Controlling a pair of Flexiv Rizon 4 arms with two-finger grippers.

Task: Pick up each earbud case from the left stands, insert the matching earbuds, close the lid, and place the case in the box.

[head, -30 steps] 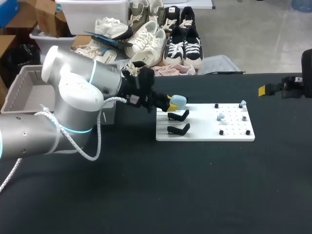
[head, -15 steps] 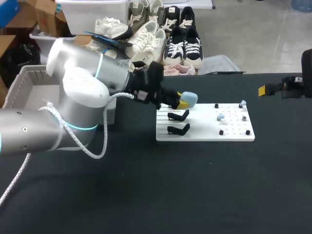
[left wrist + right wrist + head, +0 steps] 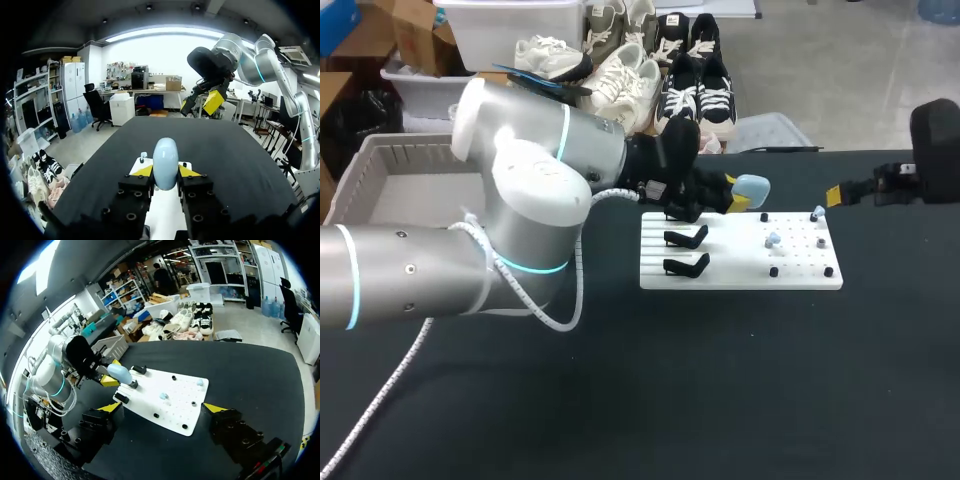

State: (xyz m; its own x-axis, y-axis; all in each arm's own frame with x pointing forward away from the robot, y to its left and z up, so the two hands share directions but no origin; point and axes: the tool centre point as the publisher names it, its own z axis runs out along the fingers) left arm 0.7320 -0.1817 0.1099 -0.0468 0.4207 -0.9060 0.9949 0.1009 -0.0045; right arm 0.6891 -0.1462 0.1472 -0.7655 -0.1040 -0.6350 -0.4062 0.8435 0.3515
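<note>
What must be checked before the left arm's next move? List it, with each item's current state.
1. Grip: left pincer pinches the light blue case from both sides: ok.
2. Case lid open for insertion: cannot tell; no gap shows.
3. Free arm: right pincer open and empty: ok.
4. Matching light blue earbuds sitting on the white board: ok.
5. Case held clear of the black stands: ok.

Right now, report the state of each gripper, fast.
Left gripper: shut on the pale blue rounded plastic earbud case.
Right gripper: open, holding nothing.
</note>
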